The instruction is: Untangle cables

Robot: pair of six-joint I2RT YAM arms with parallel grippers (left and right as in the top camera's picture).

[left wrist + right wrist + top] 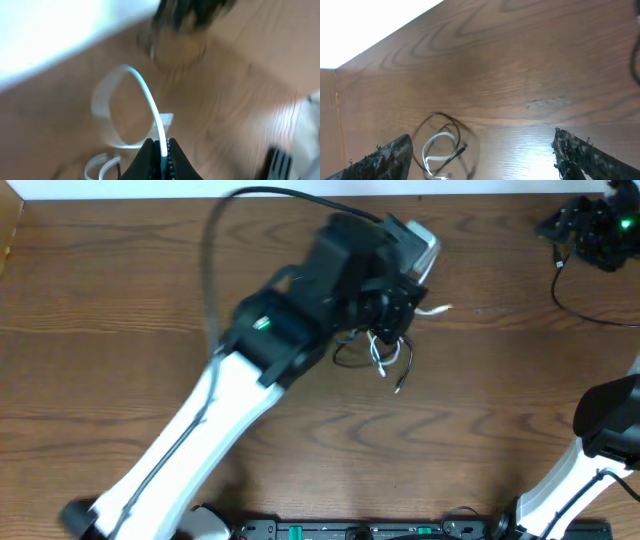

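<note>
One wood-grain bench point(500, 390) fills the overhead view. Across it, from 7 o'clock toward the middle, lies the left arm point(190, 440), white along its length and black at its head. The right arm point(600, 445) shows at 4 o'clock, cut by the frame edge. Its dark gripper sits at 2 o'clock, above a separate thin black lead.

Two thin cords lie tangled just to the 3 o'clock side of centre, right by the left arm's head. The white cord point(149, 97) looks flat and glossy. In the left wrist view it rises from 6 o'clock, arcs up toward 11 o'clock and curls back down in a loop. The left jaws are closed tight on it, pinching the strand between their black tips. The black cord point(440, 115) looks finer. In the right wrist view it makes a round loop about the white coil at 7 o'clock. The right jaws stand wide apart at 8 and 4 o'clock of that view, with nothing between them and well apart from the cords.

From overhead a white plug end point(438, 309) pokes out at 3 o'clock of the arm's head, and a dark tip point(399, 388) trails toward 5 o'clock.

The arm's head covers the upper part of the tangle, so where the two cords cross cannot be told. The left wrist view is badly blurred, and the black cord cannot be made out there. The right wrist view cuts the coil off at its lower edge.
</note>
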